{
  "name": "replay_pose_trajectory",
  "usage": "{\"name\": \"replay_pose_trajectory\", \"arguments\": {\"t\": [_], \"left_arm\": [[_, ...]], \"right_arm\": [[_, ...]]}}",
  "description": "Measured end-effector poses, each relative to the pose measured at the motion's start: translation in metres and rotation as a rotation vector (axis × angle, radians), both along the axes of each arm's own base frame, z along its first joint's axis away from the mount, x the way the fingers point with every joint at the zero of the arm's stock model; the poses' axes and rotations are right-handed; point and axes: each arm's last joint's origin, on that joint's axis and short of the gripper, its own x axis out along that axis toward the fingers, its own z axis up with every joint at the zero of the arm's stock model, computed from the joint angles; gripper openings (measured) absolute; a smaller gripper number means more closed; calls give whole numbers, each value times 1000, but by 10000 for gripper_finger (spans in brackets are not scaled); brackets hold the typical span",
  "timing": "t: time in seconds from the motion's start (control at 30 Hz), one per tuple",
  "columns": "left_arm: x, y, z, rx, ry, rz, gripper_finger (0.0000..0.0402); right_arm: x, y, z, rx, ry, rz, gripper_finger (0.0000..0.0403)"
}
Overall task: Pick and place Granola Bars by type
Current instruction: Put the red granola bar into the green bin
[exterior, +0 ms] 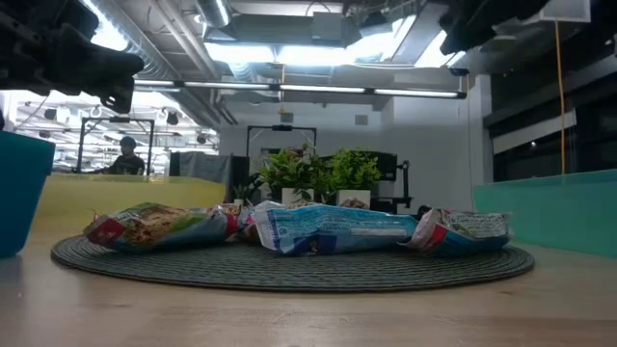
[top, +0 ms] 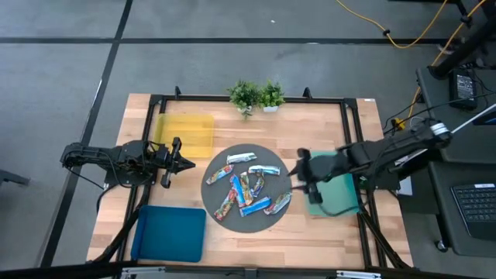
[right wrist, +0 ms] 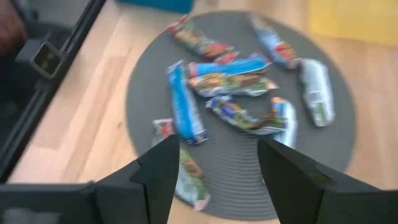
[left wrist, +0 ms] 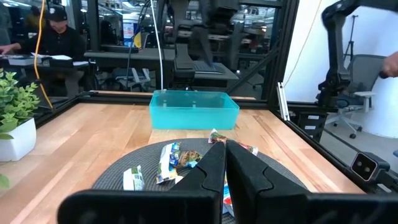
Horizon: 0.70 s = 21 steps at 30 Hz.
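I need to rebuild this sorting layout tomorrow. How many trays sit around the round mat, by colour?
Yellow tray: 1
Blue tray: 1
Green tray: 1
Total: 3

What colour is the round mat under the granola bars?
Dark grey; the round mat shows best in the high view.

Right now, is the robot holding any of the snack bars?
No. The right hand is open and empty above the round mat; the left hand is shut on nothing. All bars lie on the mat.
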Motion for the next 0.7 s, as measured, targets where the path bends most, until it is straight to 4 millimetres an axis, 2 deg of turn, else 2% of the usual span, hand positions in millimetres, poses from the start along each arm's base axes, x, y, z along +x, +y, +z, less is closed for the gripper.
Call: {"name": "replay_pose_trajectory", "arguments": {"t": [0.17,0.37,0.57,0.7], "left_arm": [[0,0,0,0,0,0,6],[0,0,0,0,0,0,8],[0,0,1,0,-7,0,7],[0,0,1,0,-7,0,8]], "right_arm": [[29,22,-2,-39,114,37,215],[54,33,-14,-35,191,2,216],[64,36,-37,14,295,-114,228],[67,40,-49,48,355,-183,255]]}}
